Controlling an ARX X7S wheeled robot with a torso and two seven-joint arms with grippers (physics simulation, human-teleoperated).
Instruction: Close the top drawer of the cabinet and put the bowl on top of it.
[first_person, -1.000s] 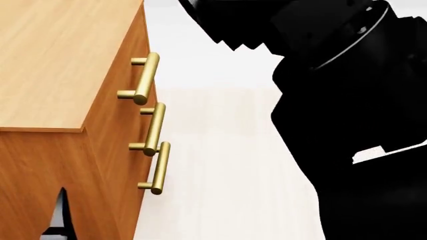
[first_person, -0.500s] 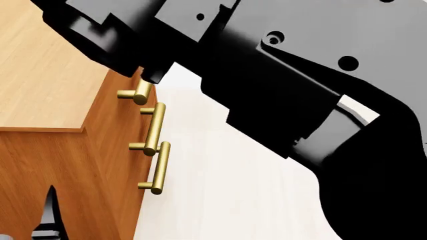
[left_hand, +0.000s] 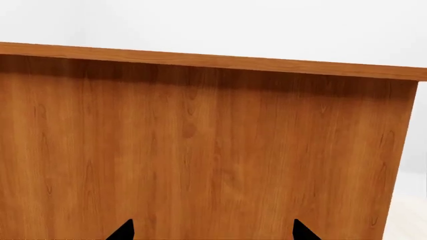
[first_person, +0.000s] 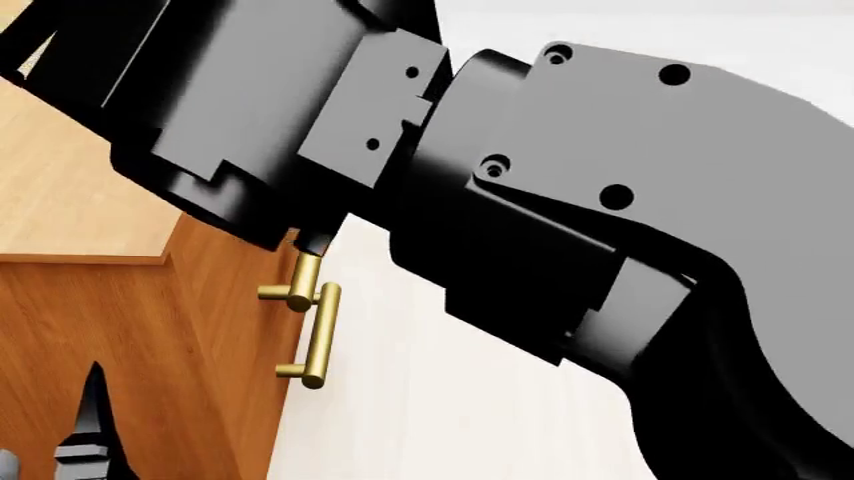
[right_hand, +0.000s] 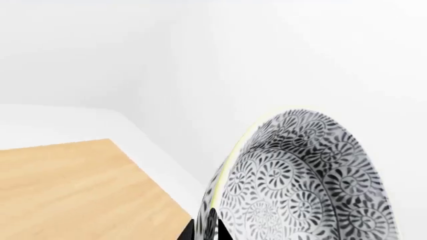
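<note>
Gripping the rim of the bowl, the right claw shows only as dark fingertips pinched on that rim at the edge of the right wrist view; the bowl is held on edge, its grey flower pattern facing the camera, up in the air and clear of any surface. Beside and below it lies the flat wooden top of the cabinet, with a pale wall behind. From the head view the right arm stretches across the picture over the front edge of the cabinet's top and hides most of the front; the top drawer cannot be seen there, so whether it is shut I cannot tell. Under the arm two brass handles stick out from the cabinet's front, with pale floor beyond. The left claw points squarely at the cabinet's plain side panel, near it; its two dark tips stand apart with bare wood between them, holding nothing. In the head view it shows at the bottom left corner, against that same side.
</note>
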